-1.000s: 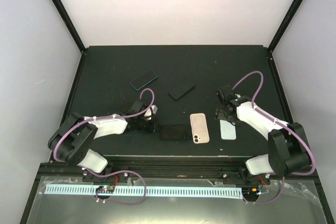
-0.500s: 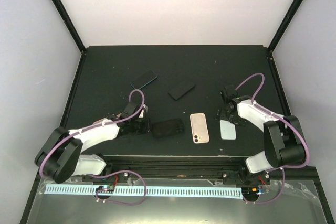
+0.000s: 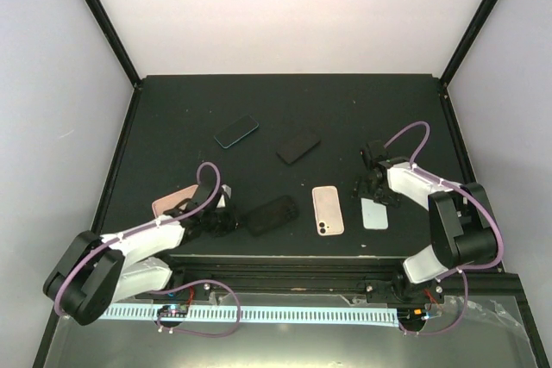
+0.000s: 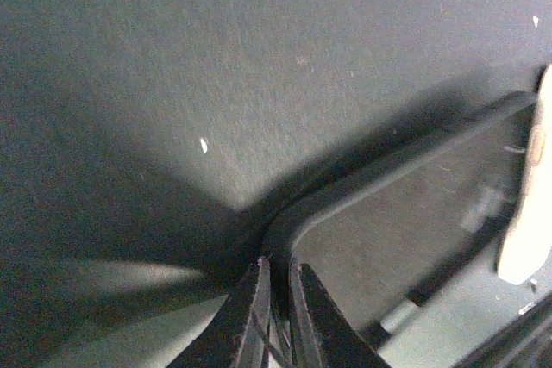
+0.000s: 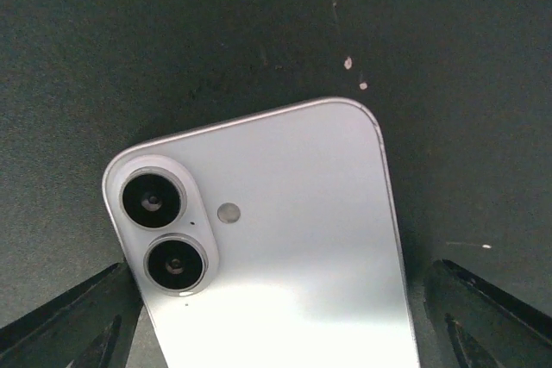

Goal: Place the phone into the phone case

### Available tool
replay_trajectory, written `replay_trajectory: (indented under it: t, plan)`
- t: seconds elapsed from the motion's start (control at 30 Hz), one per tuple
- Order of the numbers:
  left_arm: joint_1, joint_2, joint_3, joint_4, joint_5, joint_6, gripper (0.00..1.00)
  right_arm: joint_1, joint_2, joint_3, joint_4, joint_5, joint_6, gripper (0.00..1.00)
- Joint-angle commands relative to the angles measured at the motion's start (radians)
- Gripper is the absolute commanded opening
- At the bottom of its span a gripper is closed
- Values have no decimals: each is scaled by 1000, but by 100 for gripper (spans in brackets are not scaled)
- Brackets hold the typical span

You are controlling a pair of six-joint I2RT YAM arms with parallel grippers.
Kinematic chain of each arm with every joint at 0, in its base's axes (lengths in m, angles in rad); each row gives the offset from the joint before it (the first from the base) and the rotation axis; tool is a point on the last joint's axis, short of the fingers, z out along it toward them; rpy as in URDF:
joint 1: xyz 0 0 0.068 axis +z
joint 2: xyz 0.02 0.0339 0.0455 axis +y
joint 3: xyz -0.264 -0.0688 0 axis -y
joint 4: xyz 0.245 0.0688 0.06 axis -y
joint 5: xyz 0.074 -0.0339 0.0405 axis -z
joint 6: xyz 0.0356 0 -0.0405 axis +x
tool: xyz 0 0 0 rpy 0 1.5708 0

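L gripper point(image 3: 227, 221) is pinched tight on the rim of the black case point(image 3: 272, 215), at its left corner. Wrist cam shows both fingers point(image 4: 248, 321) clamped on that corner, w/ the case's open side up. Case sits by the near edge of the worktop point(image 3: 172, 109), left of centre and skewed to that edge. Can't tell if it's lifted or lying flat.

R gripper point(image 3: 376, 191) is spread wide and straddles the pale blue phone point(image 3: 374, 214), one finger each side. Can't tell if either finger touches it. Phone lies back up, two lenses showing on wrist cam, by the near edge, right of centre.

Phone and case are apart. A pink phone point(image 3: 327, 209) lies between them, back up, just beside the case's right end.

Rest: a dark phone w/ teal rim point(image 3: 236, 131) and a plain dark slab point(image 3: 298, 147) sit mid worktop toward the far edge, apart from each other. A pinkish flat thing point(image 3: 170, 202) lies near the left edge, partly hidden by the L arm.
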Motion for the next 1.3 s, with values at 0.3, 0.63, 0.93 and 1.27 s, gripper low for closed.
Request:
replay_trajectory:
  t: [0.3,0.63,0.93,1.27]
  plan:
    - [-2,-56,226,-219,-135,339,53,-4,11,-33,14,-16,-9,80]
    - [-58,218,350,-178,-28,510,56,-3,18,-14,24,-41,-14,70]
    - [-146,411,438,-201,-62,564,56,-3,-4,13,30,-73,-27,66]
    - [-173,454,452,-247,-183,558,30,-3,-41,18,39,-99,-41,64]
